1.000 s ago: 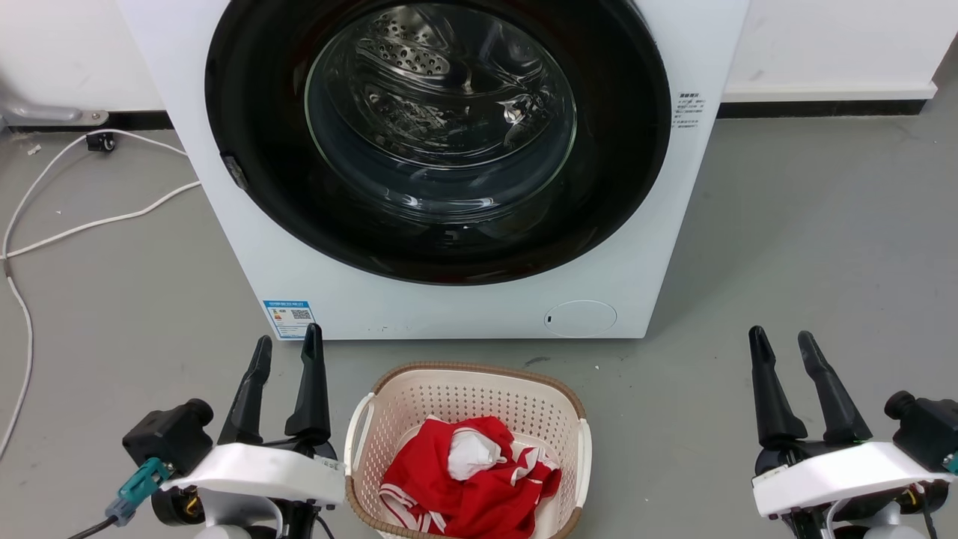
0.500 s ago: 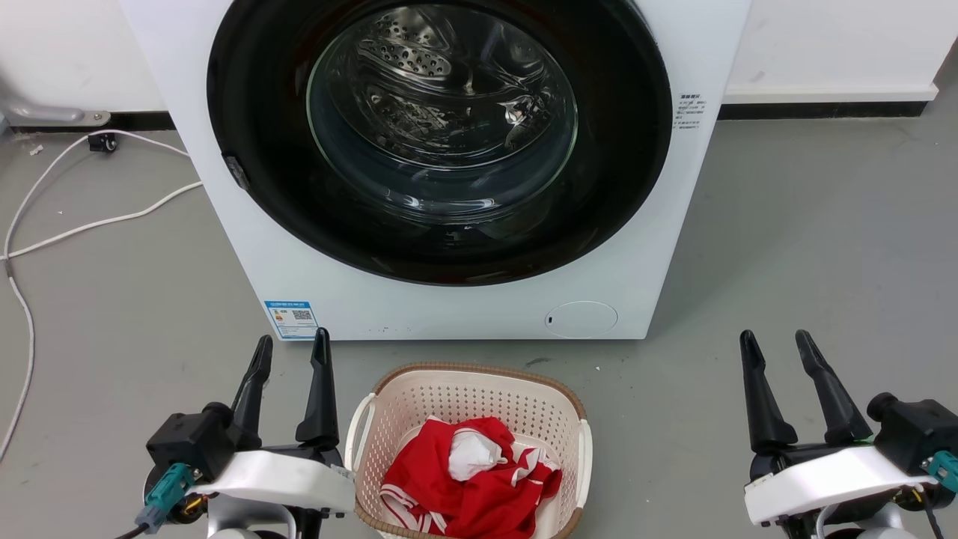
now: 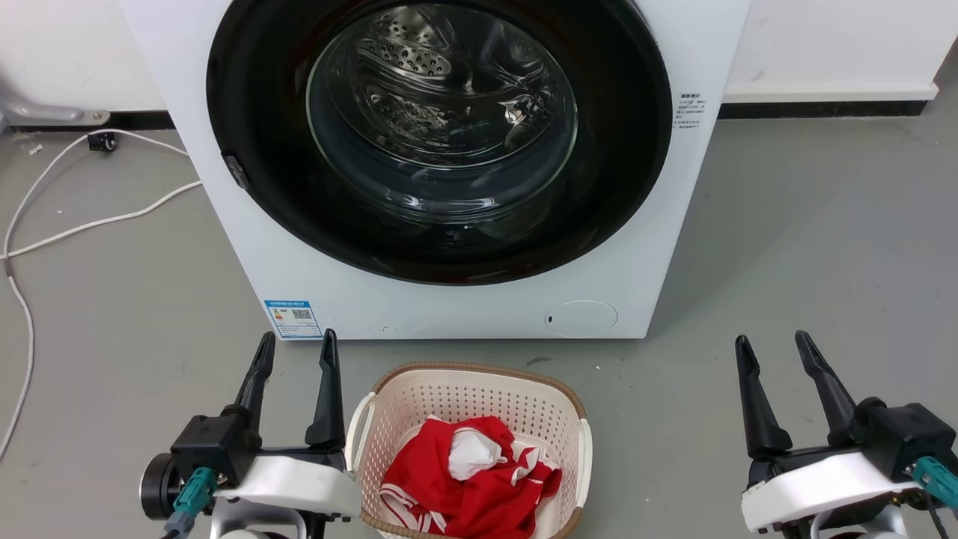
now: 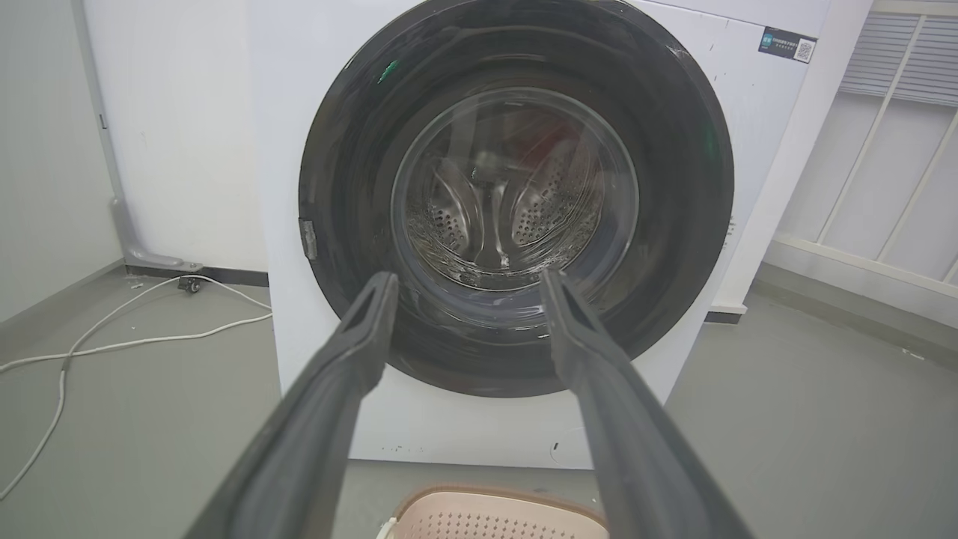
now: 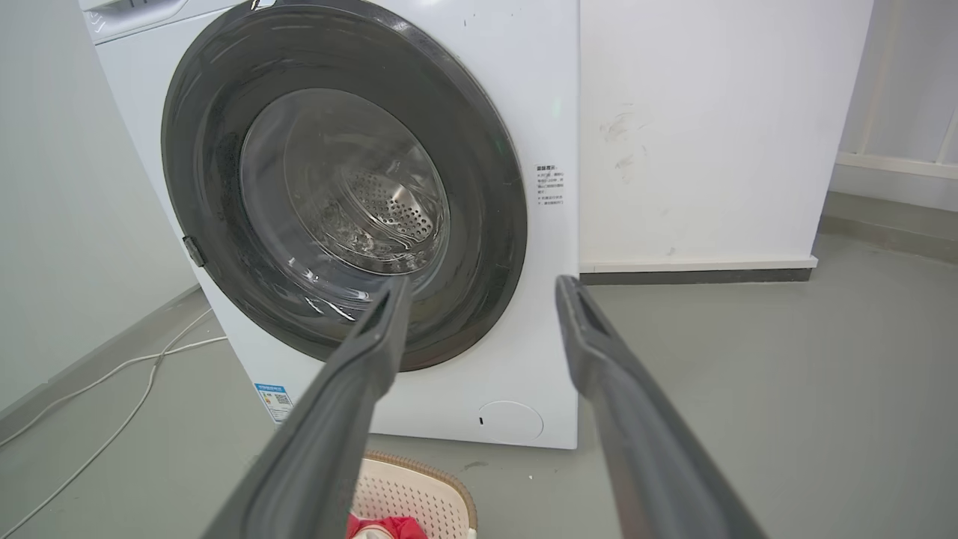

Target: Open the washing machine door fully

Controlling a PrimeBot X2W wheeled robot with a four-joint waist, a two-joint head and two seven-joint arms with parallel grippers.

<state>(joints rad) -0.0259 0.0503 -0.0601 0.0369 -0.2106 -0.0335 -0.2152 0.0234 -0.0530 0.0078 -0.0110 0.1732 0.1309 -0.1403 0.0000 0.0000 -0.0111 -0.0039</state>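
While the door [image 3: 441, 135] sits shut on the washing machine [image 3: 449, 311], well ahead of you, your left tool [image 3: 297, 340] and right tool [image 3: 772, 340] hang spread wide and empty above the floor [image 3: 808, 247], either side of the basket [image 3: 464, 393].

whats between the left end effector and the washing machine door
Bare floor, then the white lower front of the washing machine, in the head view. The basket sits beside the left end effector, off that line.

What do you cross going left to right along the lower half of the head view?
white cable → left gripper → laundry basket → right gripper
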